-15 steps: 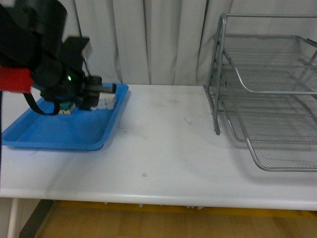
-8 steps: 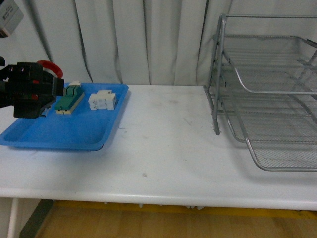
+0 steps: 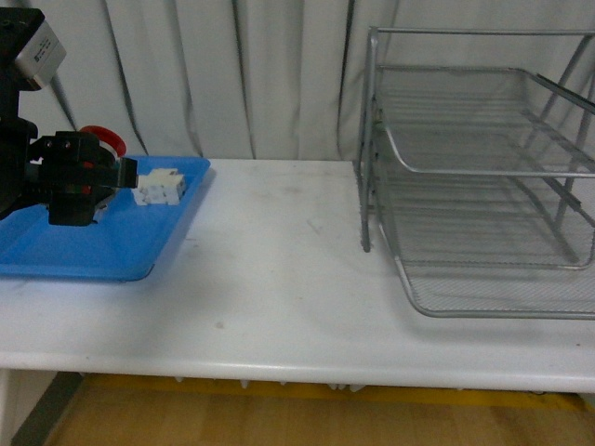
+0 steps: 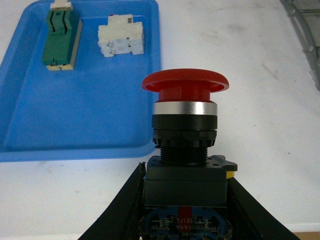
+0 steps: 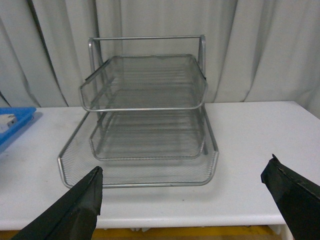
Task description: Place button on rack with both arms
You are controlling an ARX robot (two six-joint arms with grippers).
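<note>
On 1 white table (image 3: 279, 279) stands 1 silver wire-mesh rack (image 3: 483, 167) of 3 tiers at the right, its trays opening toward the camera, and 1 flat blue tray (image 3: 112, 251) lies at the left, well apart from the rack. Of the 2 arms, only the left arm (image 3: 19, 158) shows in the front view, at the left edge over the tray. Its left gripper (image 3: 79, 177) has its 2 black fingers (image 4: 122, 210) closed on the dark blocky body of the 1 button (image 4: 185, 130), which is lifted clear of the tray and nowhere near the rack. The button's long axis runs in line with the fingers, its body end seated between them and its round red cap leading away from the wrist, with a silver ring and black collar behind the cap. The right gripper (image 5: 182, 195) faces the rack's open front with its fingers spread wide and nothing between them. In the tray lie 2 loose parts, side by side and apart: 1 green-and-cream switch (image 4: 61, 37) and 1 white block (image 4: 121, 40).
</note>
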